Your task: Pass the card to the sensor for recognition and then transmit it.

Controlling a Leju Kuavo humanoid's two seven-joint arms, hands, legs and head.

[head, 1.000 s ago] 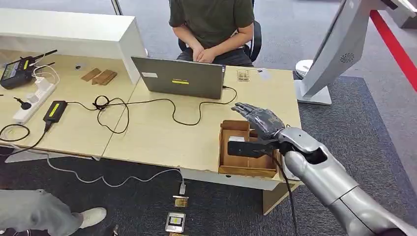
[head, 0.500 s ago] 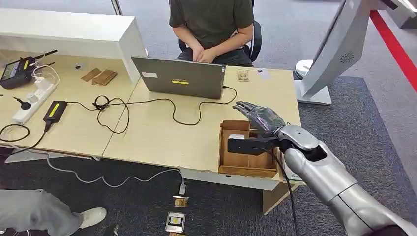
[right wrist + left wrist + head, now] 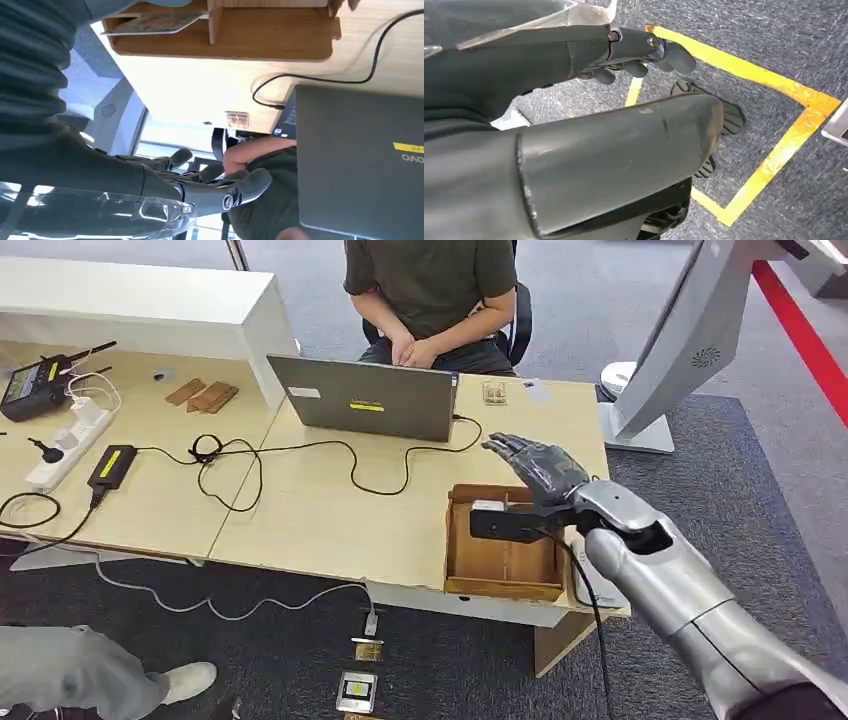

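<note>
My right hand (image 3: 540, 468) hovers flat over the far edge of the wooden box (image 3: 500, 565) at the table's right end, fingers apart (image 3: 200, 180) and holding nothing. In the right wrist view a pale printed card (image 3: 150, 22) lies inside the wooden box (image 3: 260, 42). Further away on the table, beside the laptop, sit a small tan sensor-like block (image 3: 495, 393) and a white card (image 3: 536, 390). My left hand (image 3: 639, 55) hangs beside my body above the floor, fingers loosely bent, with nothing in it.
A grey laptop (image 3: 365, 398) with black cables (image 3: 300, 455) stands mid-table; a seated person (image 3: 432, 300) is behind it. A white kiosk stand (image 3: 680, 340) rises at the right. A power strip (image 3: 70, 445) and remote (image 3: 35, 385) lie at the left. Small devices (image 3: 356, 692) lie on the carpet.
My right hand has lifted and moved toward the far side of the box, a little to the right. The person and the table items have not moved.
</note>
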